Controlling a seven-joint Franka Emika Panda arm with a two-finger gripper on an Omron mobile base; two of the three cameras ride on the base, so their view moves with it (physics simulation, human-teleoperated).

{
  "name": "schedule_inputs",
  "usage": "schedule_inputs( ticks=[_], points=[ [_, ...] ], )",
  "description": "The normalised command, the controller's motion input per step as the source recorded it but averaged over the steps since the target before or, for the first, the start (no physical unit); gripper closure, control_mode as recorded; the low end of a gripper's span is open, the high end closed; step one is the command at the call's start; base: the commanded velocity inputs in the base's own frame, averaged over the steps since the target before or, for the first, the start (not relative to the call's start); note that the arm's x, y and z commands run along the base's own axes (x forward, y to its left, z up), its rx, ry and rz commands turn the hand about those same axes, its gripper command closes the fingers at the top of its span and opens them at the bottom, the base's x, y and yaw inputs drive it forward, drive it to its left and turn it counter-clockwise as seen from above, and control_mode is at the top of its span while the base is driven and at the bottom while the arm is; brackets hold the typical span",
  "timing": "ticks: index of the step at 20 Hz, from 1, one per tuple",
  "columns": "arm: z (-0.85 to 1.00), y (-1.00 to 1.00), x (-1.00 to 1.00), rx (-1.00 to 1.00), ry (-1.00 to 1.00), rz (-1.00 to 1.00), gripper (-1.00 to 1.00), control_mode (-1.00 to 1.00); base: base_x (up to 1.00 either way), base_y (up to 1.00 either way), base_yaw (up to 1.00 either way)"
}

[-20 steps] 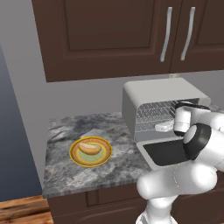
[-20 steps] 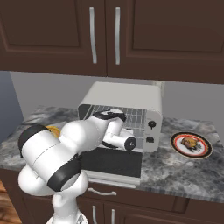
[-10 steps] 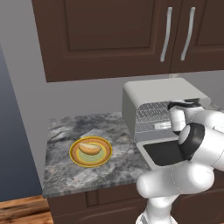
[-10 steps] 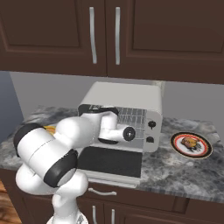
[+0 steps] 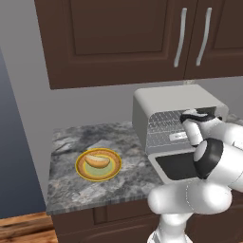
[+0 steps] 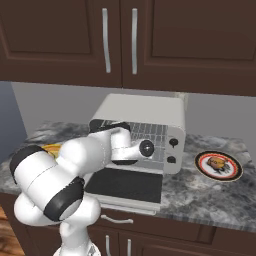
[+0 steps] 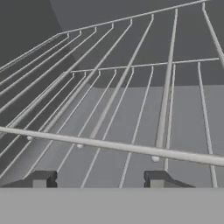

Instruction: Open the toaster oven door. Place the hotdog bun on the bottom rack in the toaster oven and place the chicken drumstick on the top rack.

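The gripper [image 7: 98, 179] is inside the toaster oven [image 6: 142, 117], its fingertips [image 7: 41, 178] parted with nothing between them, just above a wire rack [image 7: 113, 146]. The toaster oven door [image 6: 125, 186] lies fully open. The hotdog bun [image 5: 97, 161] rests on a yellow plate [image 5: 83, 172] to the left; the chicken drumstick [image 6: 218, 162] sits on a plate [image 6: 235, 174] to the right.

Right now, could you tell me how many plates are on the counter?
2. A yellow plate holding the hotdog bun sits left of the toaster oven; a dark-rimmed plate holding the chicken drumstick sits to its right.
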Motion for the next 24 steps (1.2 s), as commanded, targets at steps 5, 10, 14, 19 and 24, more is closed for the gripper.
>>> schedule_inputs(
  ticks=[5, 10, 14, 19, 24],
  points=[
    [-0.56, -0.02, -0.51, -0.06, 0.09, 0.0, -1.0, -1.0, 0.0, 0.0, 0.0],
    [-0.52, 0.0, -0.56, -0.09, 0.11, 0.0, -1.0, -1.0, 0.0, 0.0, 0.0],
    [-0.4, 0.03, -0.5, -0.1, 0.21, 0.0, -1.0, -1.0, 0.0, 0.0, 0.0],
    [-0.43, 0.01, -0.56, -0.09, 0.23, 0.0, -1.0, -1.0, 0.0, 0.0, 0.0],
    [-0.51, 0.0, -0.64, -0.06, 0.23, 0.0, -1.0, -1.0, 0.0, 0.0, 0.0]
  ],
)
